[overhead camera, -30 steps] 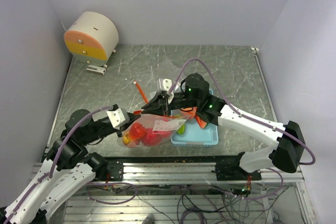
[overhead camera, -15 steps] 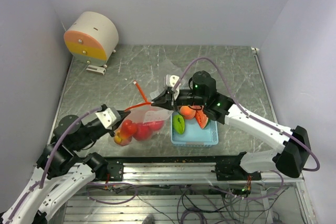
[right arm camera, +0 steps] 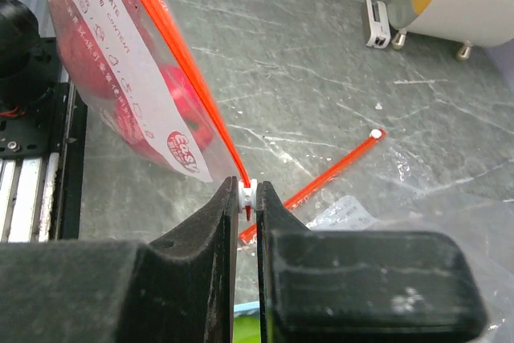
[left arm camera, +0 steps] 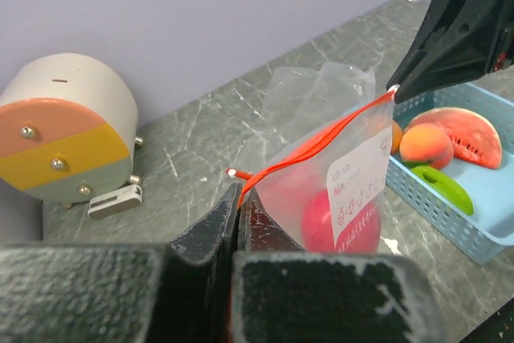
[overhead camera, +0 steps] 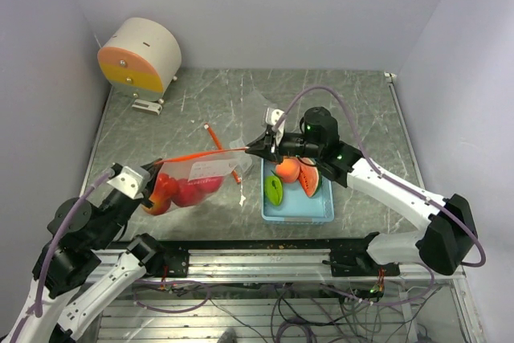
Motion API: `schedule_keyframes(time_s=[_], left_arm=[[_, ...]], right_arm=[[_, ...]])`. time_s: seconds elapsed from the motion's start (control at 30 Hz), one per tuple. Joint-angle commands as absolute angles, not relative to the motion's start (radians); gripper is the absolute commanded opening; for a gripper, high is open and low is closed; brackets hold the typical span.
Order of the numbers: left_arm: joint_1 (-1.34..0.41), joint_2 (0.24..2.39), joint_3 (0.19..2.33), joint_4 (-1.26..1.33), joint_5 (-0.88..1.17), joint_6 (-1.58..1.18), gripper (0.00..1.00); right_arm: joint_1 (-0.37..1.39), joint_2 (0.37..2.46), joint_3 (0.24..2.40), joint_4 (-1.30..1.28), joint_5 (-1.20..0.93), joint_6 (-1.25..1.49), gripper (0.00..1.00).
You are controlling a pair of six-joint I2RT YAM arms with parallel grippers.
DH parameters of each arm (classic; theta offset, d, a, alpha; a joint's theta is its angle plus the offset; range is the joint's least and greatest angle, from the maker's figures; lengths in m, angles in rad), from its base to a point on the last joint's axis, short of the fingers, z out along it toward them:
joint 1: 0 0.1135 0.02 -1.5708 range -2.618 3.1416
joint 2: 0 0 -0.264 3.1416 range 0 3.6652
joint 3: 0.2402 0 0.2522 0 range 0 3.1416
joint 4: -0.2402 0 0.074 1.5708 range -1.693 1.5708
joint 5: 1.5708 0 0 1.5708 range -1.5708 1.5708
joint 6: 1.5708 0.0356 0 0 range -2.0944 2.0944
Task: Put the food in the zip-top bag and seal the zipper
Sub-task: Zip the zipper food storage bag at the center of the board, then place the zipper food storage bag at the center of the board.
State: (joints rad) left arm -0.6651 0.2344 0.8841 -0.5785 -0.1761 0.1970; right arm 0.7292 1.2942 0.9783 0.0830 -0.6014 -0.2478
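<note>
Left end effector (left arm camera: 239, 200): closed, pinching the zipper's left end.
Bag (overhead camera: 197, 182): hangs between the two arms, lifted off the worktop (overhead camera: 201, 102); red fruits (overhead camera: 173, 190) inside, bunched at its left.
Zipper (overhead camera: 210, 153): long axis left to right, taut, reads as a single line. Probably shut, not certain.
Right end effector (right arm camera: 247, 192): closed on the white slider (right arm camera: 248, 187) at the zipper's right end.
Tray (overhead camera: 309, 208): just right of the bag; orange ball (overhead camera: 283, 171), green piece (overhead camera: 275, 189) and slice (overhead camera: 309, 178) lie in it, not bagged.
Judgement: tray food sits just beside the right end effector, so the right arm is nearer; the left arm is well apart.
</note>
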Motion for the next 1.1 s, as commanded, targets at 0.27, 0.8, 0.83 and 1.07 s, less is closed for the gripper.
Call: schedule_keyframes(time_s=[0.27, 0.8, 0.83, 1.07], left_arm=[[-0.670, 0.227, 0.858, -0.444, -0.516, 0.117, 0.07], [-0.670, 0.497, 0.736, -0.190, -0.748, -0.160, 0.63], [-0.669, 0.495, 0.732, -0.193, -0.735, -0.164, 0.79], [-0.670, 0.406, 0.710, -0.190, -0.655, -0.152, 1.00]], right_arm=[[0.649, 1.343, 1.048, 0.089, -0.272, -0.002, 0.76], [0.612, 1.614, 1.260, -0.112, 0.256, 0.170, 1.00], [0.605, 1.631, 1.275, -0.116, 0.244, 0.174, 1.00], [0.585, 1.714, 1.306, -0.086, 0.165, 0.180, 1.00]])
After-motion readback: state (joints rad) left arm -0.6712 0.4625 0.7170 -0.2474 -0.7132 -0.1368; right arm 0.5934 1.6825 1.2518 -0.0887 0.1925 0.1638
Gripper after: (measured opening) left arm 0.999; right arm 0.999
